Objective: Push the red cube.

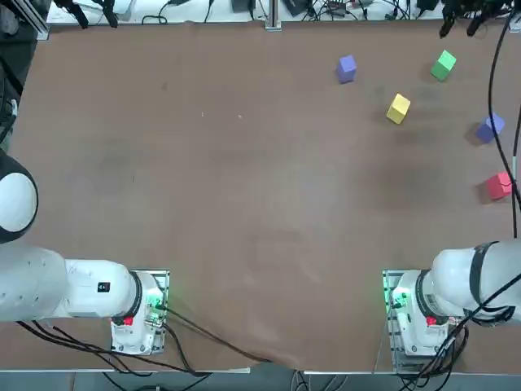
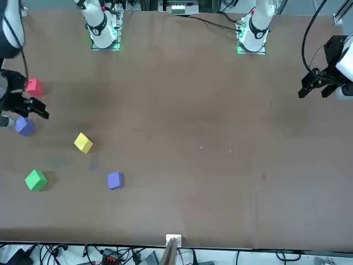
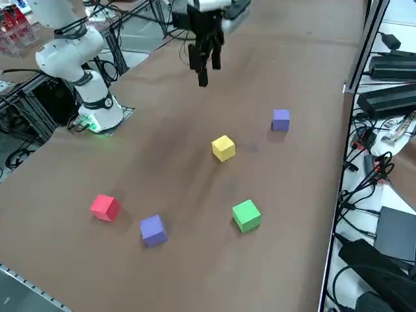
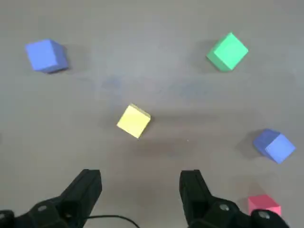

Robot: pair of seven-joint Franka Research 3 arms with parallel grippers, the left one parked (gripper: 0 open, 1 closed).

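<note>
Here the red cube (image 1: 498, 185) sits on the brown bench (image 1: 244, 204) close to its edge on the robot's right, so there is little bench surface on its outer side; toward the bench centre the surface is wide and bare. It is a small matte block, plain red on every visible face, corners crisp, resting flat and slightly rotated against the bench edges. Nearest neighbour is a blue-purple cube (image 3: 153, 229), near it but apart, on the side away from the robot bases. The yellow cube (image 1: 398, 107), the green cube (image 1: 443, 65) and a second blue-purple cube (image 1: 347, 68) lie further out toward the far edge, well apart from each other.

The right gripper (image 4: 140, 190) hangs above the bench with nothing between its jaws, which stand wide apart. In the wrist view the red cube (image 4: 264, 205) shows just beside one finger (image 4: 194, 190), partly hidden by the gripper body. In the front view the gripper (image 2: 37, 107) appears to sit between the red and blue-purple cubes, height above them unclear.
</note>
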